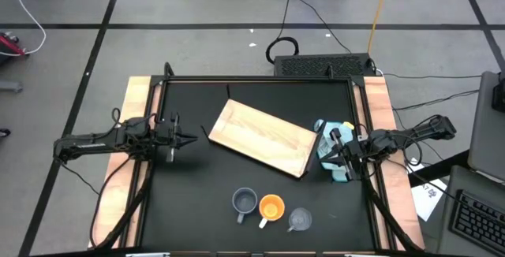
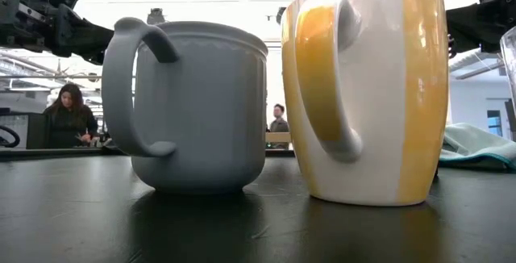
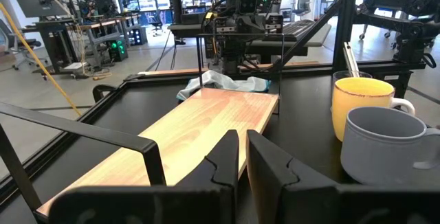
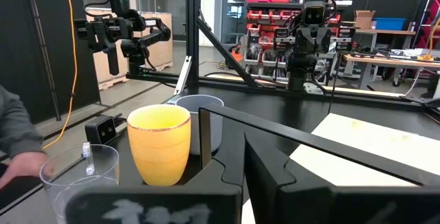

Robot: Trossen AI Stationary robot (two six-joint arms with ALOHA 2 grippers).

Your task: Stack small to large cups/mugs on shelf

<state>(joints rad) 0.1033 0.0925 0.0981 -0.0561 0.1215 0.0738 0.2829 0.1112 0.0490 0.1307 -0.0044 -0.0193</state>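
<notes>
Waiting at either side, left hand [image 1: 189, 139] clenched on nothing, right hand [image 1: 330, 158] too, nothing stacked yet: grey-blue mug [image 1: 245, 202], orange mug [image 1: 271, 206] and glass cup [image 1: 299, 220] line the counter [image 1: 189, 202] nearer than both, shelf [image 1: 260, 137] bare between them

light blue cloth [image 1: 334, 148] | right table edge (crumpled) | 2 people [image 2: 68, 116] behind table

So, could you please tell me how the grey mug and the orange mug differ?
The grey mug is grey-blue all over; the orange mug is orange with white panels. In the low view the grey mug stands shorter than the orange mug. Both stand upright on the black table, each with a handle.
</notes>
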